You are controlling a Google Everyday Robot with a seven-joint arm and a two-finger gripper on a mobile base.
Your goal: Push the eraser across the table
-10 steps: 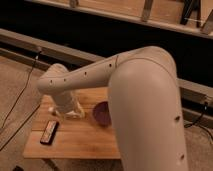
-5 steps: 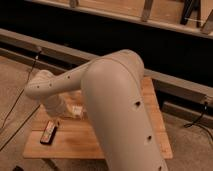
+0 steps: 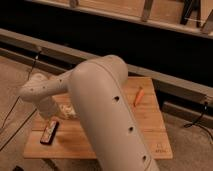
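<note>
1. We find the eraser [image 3: 49, 132] lying flat near the front-left corner of the table [image 3: 150, 135]. Its long axis runs from the near edge away, leaning slightly right.
2. The gripper [image 3: 59, 112] hangs low just beyond the eraser's far end, fingers spread, gripping nothing.
3. We see an orange stick [image 3: 138, 96] well to the right.

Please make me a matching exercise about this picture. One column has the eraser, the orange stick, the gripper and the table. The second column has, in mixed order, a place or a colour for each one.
Things:
1. eraser
2. orange stick
3. gripper
4. table

Place or colour:
A. light wood colour
B. lying on the table, on the picture's right side
C. lying flat on the table, at the picture's lower left
D. low over the table's left part, just behind the eraser

Pairs: 1-C, 2-B, 3-D, 4-A
</note>
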